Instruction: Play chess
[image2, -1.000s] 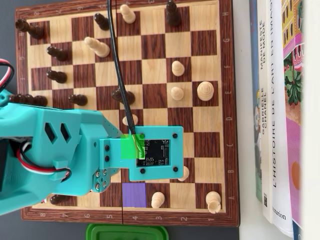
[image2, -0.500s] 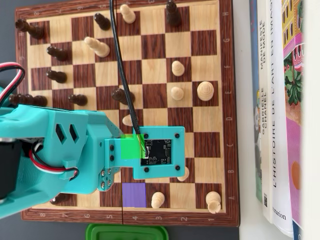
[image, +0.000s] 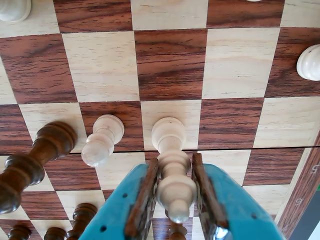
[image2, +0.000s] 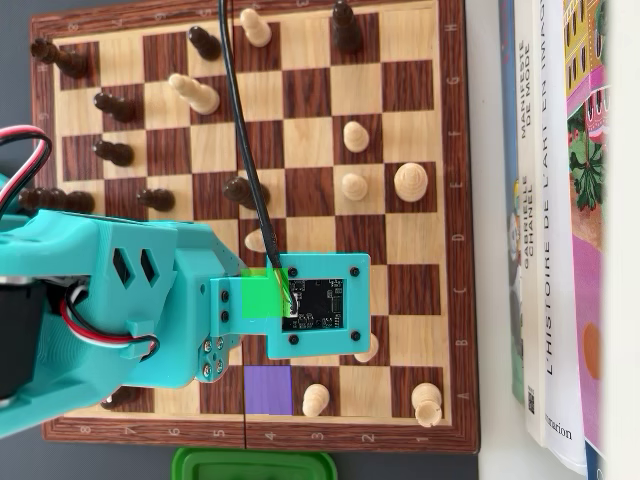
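Observation:
In the wrist view my teal gripper (image: 173, 167) is shut on a tall light chess piece (image: 172, 172). Its brown pads (image: 145, 195) press both sides of the piece's body, and its base rests over a light square. A light pawn (image: 101, 140) stands just left of it, and a dark piece (image: 35, 162) further left. In the overhead view the teal arm (image2: 130, 310) reaches in from the left over the chessboard (image2: 455, 200). The arm hides the gripper and the held piece there. The light pawn (image2: 256, 240) peeks out beside the black cable (image2: 235, 120).
Dark pieces (image2: 112, 152) crowd the board's left side and light pieces (image2: 410, 182) are scattered to the right. One bottom-row square is tinted purple (image2: 268, 390). Books (image2: 560, 220) lie along the right edge. A green lid (image2: 255, 465) sits below the board.
The arm shifted slightly to the right in the overhead view a second ago and has stayed still since. The pieces on the board have not moved.

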